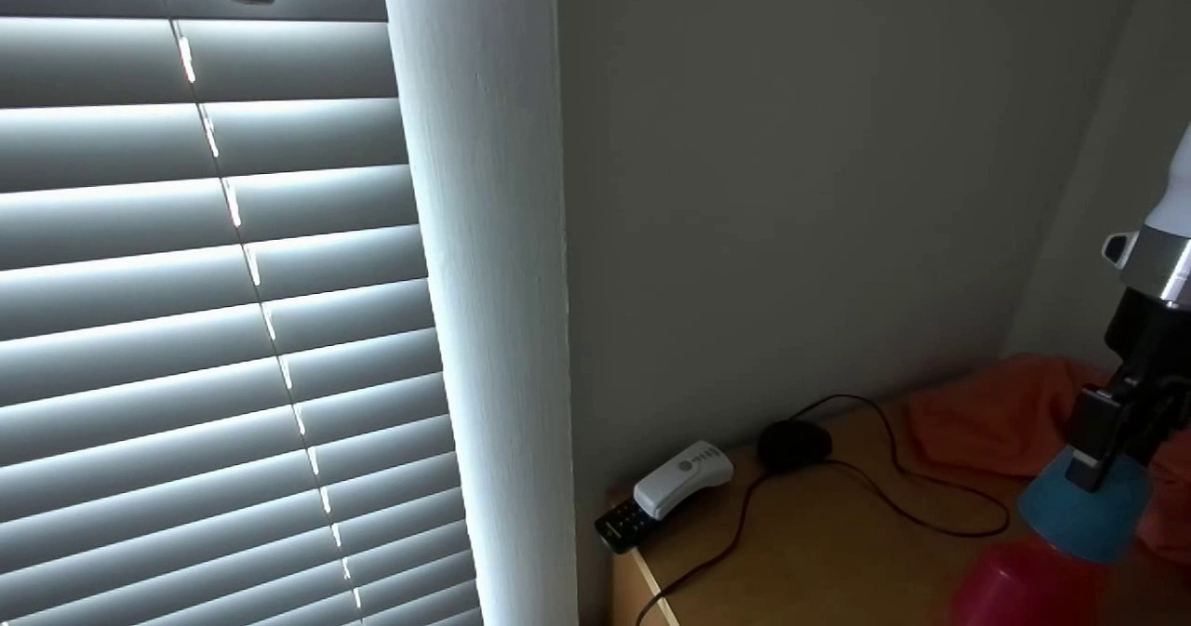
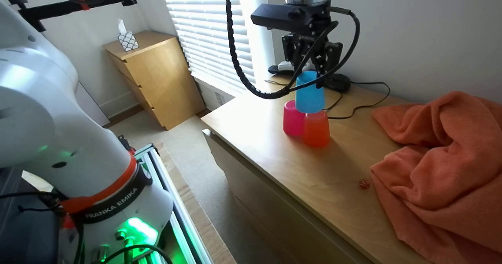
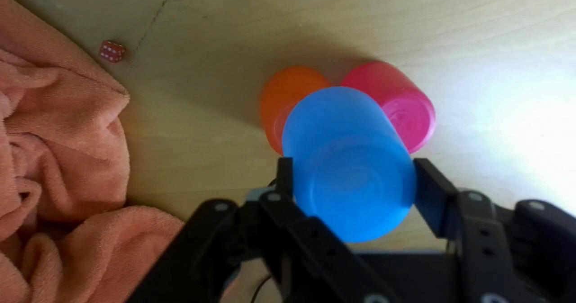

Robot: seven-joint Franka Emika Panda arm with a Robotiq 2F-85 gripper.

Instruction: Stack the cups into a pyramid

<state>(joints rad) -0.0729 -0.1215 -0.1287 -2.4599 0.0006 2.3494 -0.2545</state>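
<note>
A: What is given by each view?

B: In an exterior view, a black remote (image 1: 625, 524) is well shown; the pink cup (image 1: 1023, 593) is cut off by the lower edge. The blue cup (image 1: 1084, 526) looks tilted, wide end down.

A: And after?

B: In an exterior view, the robot base (image 2: 98, 232) is added, and the orange cup (image 2: 317, 132), placed just beside the pink cup on the cabinet (image 2: 255, 119). The blue cup is held above both, its long axis nearly upright; partly it is covered by a cable (image 2: 270, 95).

A: And from the wrist?

B: In the wrist view, the blue cup is seen with its closed base nearest. The gripper (image 3: 354, 181) is clamped on this cup from two sides. Both other cups are partly hidden; whether they are touched by the blue cup cannot be told.
</note>
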